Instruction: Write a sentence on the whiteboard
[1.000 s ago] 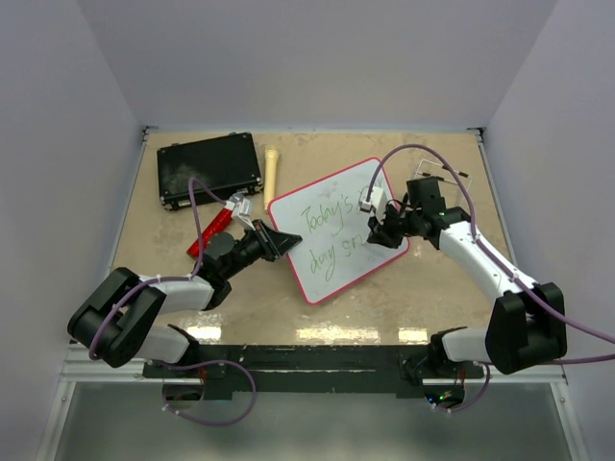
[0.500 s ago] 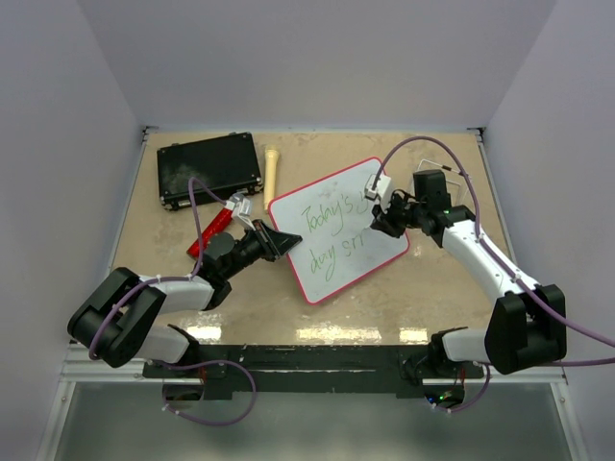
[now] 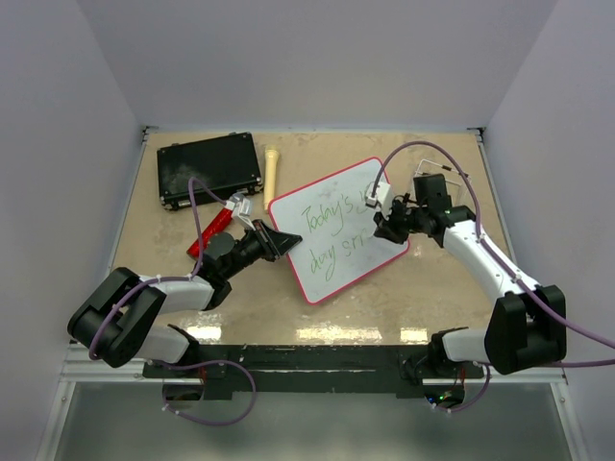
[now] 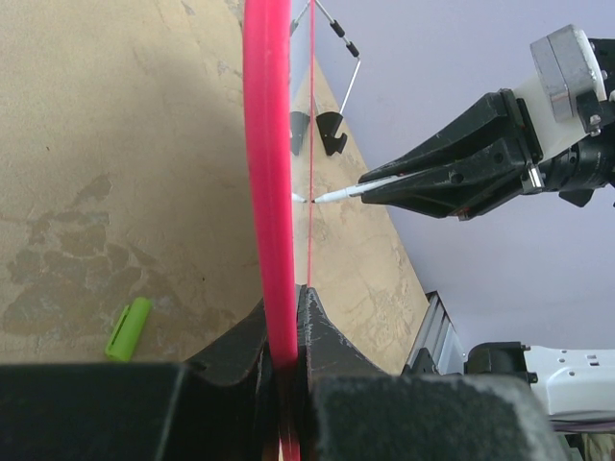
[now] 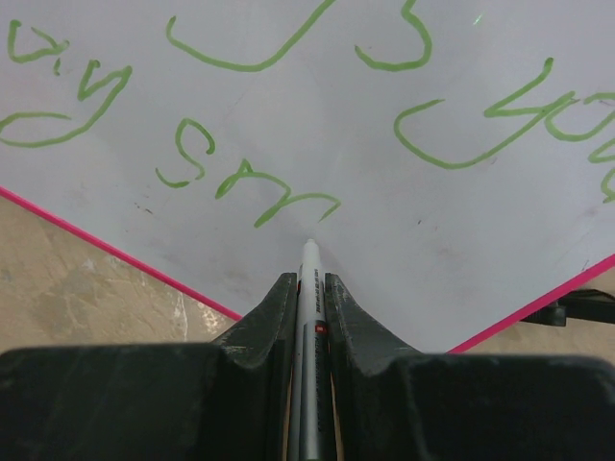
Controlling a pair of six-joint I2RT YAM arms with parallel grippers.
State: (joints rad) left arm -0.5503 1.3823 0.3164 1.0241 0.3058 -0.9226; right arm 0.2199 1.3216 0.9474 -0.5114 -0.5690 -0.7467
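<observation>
The whiteboard [image 3: 327, 240], white with a red-pink rim, lies tilted mid-table. Its rim shows edge-on in the left wrist view [image 4: 267, 173]. The sentence [image 3: 332, 230] is green cursive in two lines, "Today's" above; its strokes also show in the right wrist view [image 5: 279, 197]. My left gripper [image 3: 279, 242] is shut on the board's left rim. My right gripper [image 3: 384, 229] is shut on a white marker [image 5: 309, 279], whose tip rests on the board just below the last green stroke. The marker tip also shows in the left wrist view [image 4: 332, 195].
A black case [image 3: 209, 168] lies at the back left. A wooden stick [image 3: 272, 173] lies beside it. A red tool [image 3: 213, 230] sits by my left arm. A green marker cap [image 4: 129, 328] lies on the table. A wire stand [image 3: 442, 171] stands behind my right gripper.
My right gripper with the marker moved up and right off the second line, then came back down a little. The second line has grown by a few strokes. The left arm has not moved.
</observation>
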